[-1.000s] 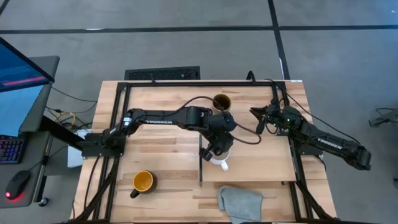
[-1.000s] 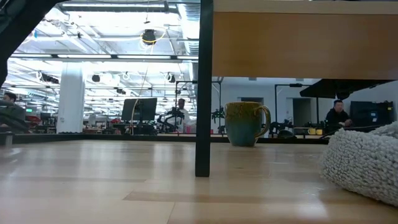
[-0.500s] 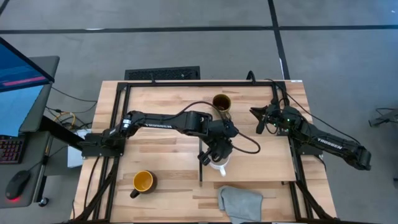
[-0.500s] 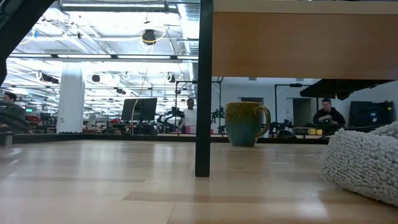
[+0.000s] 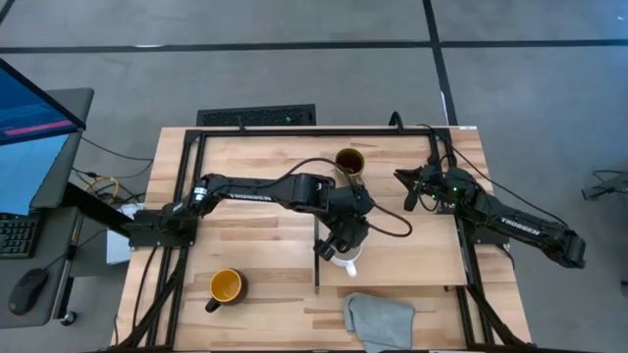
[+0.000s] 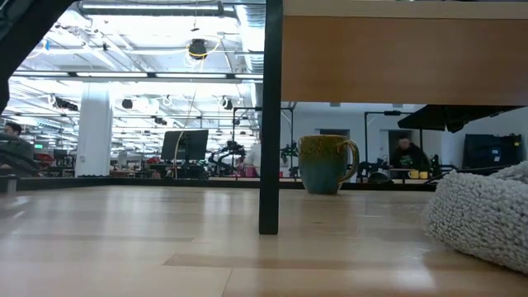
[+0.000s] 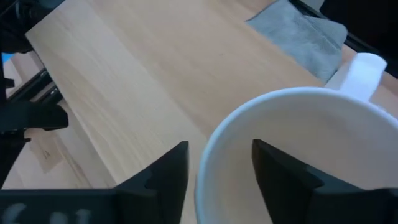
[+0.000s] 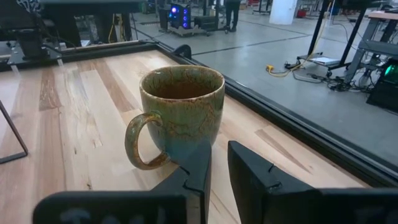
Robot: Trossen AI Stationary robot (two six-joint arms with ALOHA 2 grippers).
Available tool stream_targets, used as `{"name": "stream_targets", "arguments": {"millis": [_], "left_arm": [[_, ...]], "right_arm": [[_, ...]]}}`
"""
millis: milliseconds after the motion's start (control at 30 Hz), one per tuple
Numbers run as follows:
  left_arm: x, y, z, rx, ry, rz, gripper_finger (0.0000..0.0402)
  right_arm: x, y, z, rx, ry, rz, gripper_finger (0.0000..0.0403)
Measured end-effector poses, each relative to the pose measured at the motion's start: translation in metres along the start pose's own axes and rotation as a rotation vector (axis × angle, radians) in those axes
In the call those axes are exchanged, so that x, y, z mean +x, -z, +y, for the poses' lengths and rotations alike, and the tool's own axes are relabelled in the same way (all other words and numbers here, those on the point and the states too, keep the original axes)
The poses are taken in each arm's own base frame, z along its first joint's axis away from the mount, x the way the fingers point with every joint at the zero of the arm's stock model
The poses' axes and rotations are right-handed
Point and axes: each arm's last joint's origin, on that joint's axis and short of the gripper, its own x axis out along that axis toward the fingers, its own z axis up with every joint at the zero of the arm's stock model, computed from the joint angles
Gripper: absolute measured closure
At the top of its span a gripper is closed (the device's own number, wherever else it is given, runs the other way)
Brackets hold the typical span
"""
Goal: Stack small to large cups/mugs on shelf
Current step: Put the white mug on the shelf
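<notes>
The small white mug (image 5: 346, 263) is over the left part of the light-wood shelf (image 5: 412, 250), next to its dark strip. My left gripper (image 5: 339, 245) is above it, opening around its wall; the mug fills the left wrist view (image 7: 298, 155). The olive-brown mug (image 5: 349, 162) stands on the table at the far middle, straight ahead of my right gripper (image 8: 219, 149), whose fingers are slightly apart and empty (image 5: 400, 179). The black mug with yellow inside (image 5: 224, 287) stands on the table at the near left. My left gripper is open astride the white mug's rim and wall (image 7: 208, 143), on the side opposite the handle (image 7: 364, 71). One finger (image 7: 277, 174) is inside the mug and one (image 7: 158, 180) is outside. The fingers come from above, pointing down. The mug is upright; whether it rests on the shelf I cannot tell.
A grey cloth (image 5: 378, 319) lies at the near edge, right of middle, close to the shelf's near side. The shelf stands raised on a thin dark leg (image 6: 270, 124). The dark frame rails run along the table's edges. People move in the room beyond.
My left gripper has gone a little toward the table's near edge and down over the white mug, which stays upright on the shelf's left part. My right arm has kept still.
</notes>
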Motion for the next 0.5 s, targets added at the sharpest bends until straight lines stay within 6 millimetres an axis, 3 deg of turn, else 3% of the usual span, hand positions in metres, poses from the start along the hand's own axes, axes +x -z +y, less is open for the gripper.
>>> {"name": "stream_targets", "arguments": {"millis": [233,500], "left_arm": [[-0.0002,-0.0023,-0.0022,0.032,-0.028,0.014,0.0177],[0.0003,-0.0048,-0.0058,0.043,-0.041,0.023,0.0168]], "right_arm": [[0.0000,0.0000,0.0000,0.000,0.000,0.000,0.0326],[0.0000,0.0000,0.0000,0.000,0.000,0.000,0.0326]]}}
